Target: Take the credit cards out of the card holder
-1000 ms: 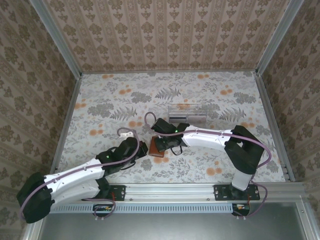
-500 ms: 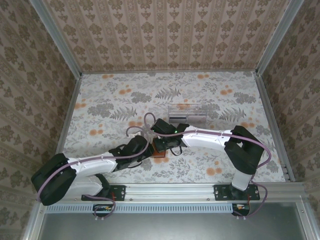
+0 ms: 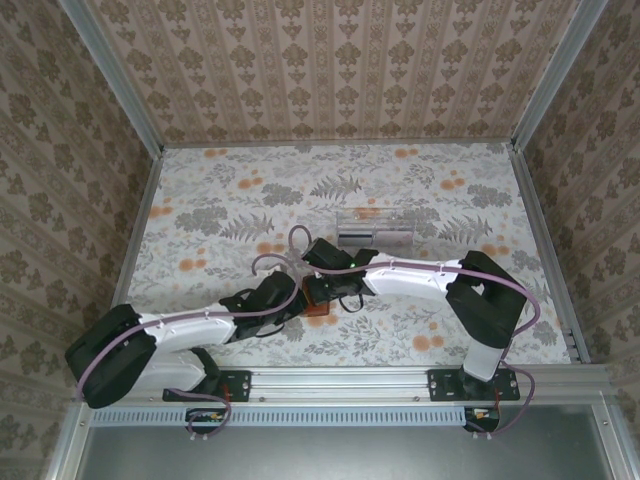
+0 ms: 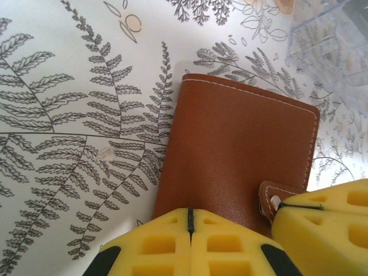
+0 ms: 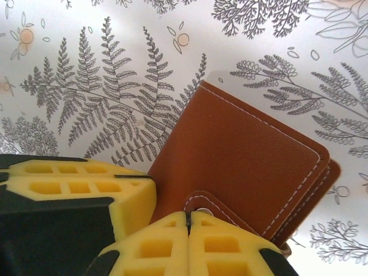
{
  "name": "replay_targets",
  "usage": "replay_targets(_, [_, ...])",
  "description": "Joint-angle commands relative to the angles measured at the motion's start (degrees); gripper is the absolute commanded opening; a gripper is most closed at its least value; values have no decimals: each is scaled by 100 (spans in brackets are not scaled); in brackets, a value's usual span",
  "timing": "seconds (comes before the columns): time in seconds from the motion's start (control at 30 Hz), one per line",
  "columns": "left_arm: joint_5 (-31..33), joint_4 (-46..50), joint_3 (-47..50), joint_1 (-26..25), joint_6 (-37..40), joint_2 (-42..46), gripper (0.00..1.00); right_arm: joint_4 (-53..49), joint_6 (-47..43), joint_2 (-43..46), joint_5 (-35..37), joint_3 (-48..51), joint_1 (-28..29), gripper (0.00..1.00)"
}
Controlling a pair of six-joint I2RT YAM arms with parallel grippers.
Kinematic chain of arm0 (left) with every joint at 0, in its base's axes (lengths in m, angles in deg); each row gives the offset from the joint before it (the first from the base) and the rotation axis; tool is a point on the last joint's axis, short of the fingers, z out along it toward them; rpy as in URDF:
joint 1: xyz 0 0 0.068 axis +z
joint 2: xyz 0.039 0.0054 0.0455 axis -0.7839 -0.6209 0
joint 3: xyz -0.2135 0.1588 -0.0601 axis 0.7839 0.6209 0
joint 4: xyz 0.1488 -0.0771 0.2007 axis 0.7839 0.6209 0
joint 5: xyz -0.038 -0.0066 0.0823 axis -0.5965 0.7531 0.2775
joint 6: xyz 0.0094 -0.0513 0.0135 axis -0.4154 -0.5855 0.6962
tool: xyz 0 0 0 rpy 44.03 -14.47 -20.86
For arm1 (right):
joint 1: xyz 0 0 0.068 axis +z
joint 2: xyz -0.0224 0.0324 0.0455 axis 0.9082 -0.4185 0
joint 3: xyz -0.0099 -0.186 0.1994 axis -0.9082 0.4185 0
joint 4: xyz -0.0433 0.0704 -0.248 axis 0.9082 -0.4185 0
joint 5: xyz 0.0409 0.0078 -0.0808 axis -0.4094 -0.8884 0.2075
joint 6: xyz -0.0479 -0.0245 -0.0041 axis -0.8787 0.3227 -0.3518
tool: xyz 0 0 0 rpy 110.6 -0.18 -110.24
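- card holder (image 4: 236, 155): brown leather-like, smooth, faint sheen, pale stitching, small metal snap
- left pincer (image 4: 190, 224) pads (image 4: 155, 244): yellow, foam-like, matt
- tray (image 4: 330, 46): clear glossy plastic
- bench (image 4: 69, 115): matt fern-printed covering

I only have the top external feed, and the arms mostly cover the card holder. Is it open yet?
Observer: No. The card holder lies folded shut, with its closure tab wrapped over the cover.
Operator: What's the right arm doing on it?
Observer: The right fingers are shut at the tab's tip and appear to be pinching it.
Operator: And the left?
Observer: The left fingers are shut together over the holder's edge, beside the tab.
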Motion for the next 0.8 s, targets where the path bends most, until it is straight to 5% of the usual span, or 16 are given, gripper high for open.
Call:
replay_targets(0.0, [176, 194, -75, -121, -161, -192, 0, 758, 323, 319, -704, 287, -147, 0])
replay_targets(0.53, [306, 325, -140, -212, -203, -471, 0, 2166, 1061, 1088, -1844, 1078, -620, 0])
replay_targets(0.77, [437, 699, -217, -212, -80, 98, 0, 879, 586, 976, -764, 798, -613, 5])
